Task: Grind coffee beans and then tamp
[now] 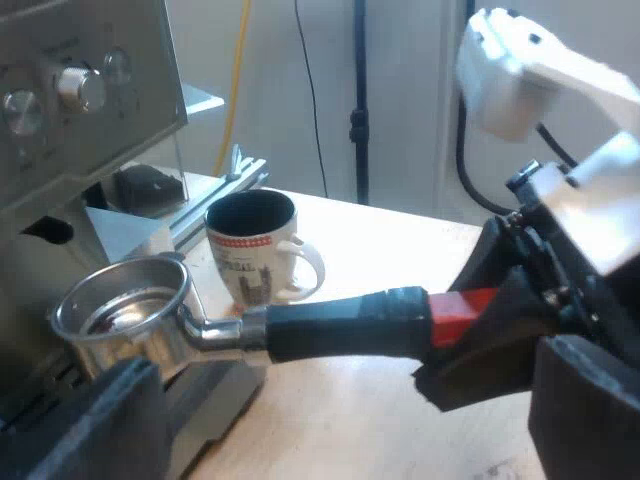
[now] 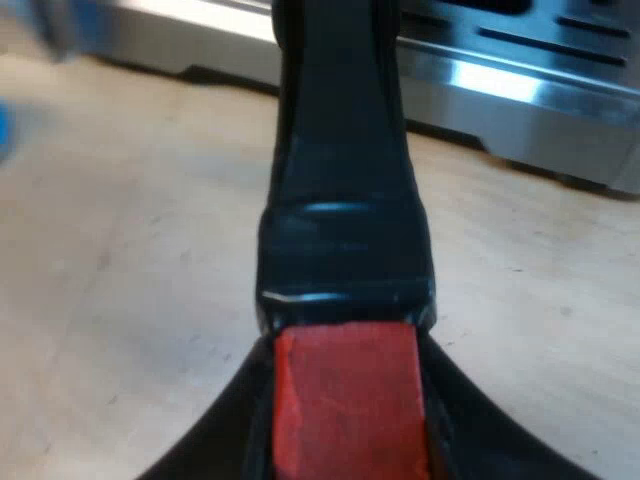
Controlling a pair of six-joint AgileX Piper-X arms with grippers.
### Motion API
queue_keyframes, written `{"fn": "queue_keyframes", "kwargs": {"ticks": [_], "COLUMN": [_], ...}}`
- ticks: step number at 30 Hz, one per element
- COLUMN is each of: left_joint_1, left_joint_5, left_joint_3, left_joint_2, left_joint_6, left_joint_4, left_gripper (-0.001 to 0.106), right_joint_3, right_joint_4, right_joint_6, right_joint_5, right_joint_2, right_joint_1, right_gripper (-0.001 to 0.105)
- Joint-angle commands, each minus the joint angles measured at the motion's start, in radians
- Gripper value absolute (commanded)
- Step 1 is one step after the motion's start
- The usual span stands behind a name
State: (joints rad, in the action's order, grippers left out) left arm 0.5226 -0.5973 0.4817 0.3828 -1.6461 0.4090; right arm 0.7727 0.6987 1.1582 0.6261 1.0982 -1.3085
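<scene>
The metal holder (image 1: 125, 310) hangs in the air at the espresso machine's (image 1: 60, 100) front, its basket upward with a little dark residue inside. Its dark handle (image 1: 340, 325) runs out to the red end (image 1: 462, 305), where my right gripper (image 1: 480, 335) is clamped. In the right wrist view that gripper (image 2: 345, 420) is shut on the red end (image 2: 345, 400), with the black handle (image 2: 340, 180) pointing toward the machine's steel base (image 2: 520, 90). My left gripper (image 1: 340, 440) is open, its fingers (image 1: 100, 420) wide apart below the handle and touching nothing.
A white mug (image 1: 250, 245) with a dark inside stands on the wooden table (image 1: 380, 240) just beyond the holder, close to the machine. The machine's knobs (image 1: 80, 88) sit above the basket. Something blurred and blue (image 2: 5, 125) lies on the table beside the machine's base.
</scene>
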Motion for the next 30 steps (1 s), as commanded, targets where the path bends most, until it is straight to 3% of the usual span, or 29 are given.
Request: {"fn": "queue_keyframes", "kwargs": {"ticks": [1,4,8,11,17,23,30], "left_joint_1": [0.004,0.004,0.004,0.004,0.007,0.034,0.113], "left_joint_5": [0.001,0.027,0.147,0.193,0.232,0.228,0.254], "left_joint_3": [0.043,0.059,0.059,0.059,0.059,0.059,0.059], "left_joint_2": [-0.005,-0.011,-0.019,-0.015,0.05,0.161,0.321], "left_joint_6": [0.002,0.006,0.008,0.016,0.001,0.002,-0.002], "left_joint_4": [0.1,0.152,0.176,0.203,0.258,0.258,0.258], "left_gripper": [0.076,0.076,0.076,0.076,0.076,0.076,0.076], "right_joint_3": [0.012,0.012,-0.02,-0.066,-0.171,-0.265,-0.293], "right_joint_4": [-0.019,-0.011,-0.014,-0.075,-0.201,-0.254,-0.314], "right_joint_6": [0.052,0.08,0.102,0.102,0.121,0.121,0.118], "right_joint_5": [0.045,0.045,0.042,0.042,0.012,-0.02,-0.062], "right_joint_2": [-0.053,-0.081,-0.092,-0.092,-0.092,-0.083,0.018], "right_joint_1": [-0.04,-0.077,-0.103,-0.103,-0.103,-0.103,-0.103], "right_gripper": [0.0,0.0,0.0,0.0,0.0,0.0,0.0]}}
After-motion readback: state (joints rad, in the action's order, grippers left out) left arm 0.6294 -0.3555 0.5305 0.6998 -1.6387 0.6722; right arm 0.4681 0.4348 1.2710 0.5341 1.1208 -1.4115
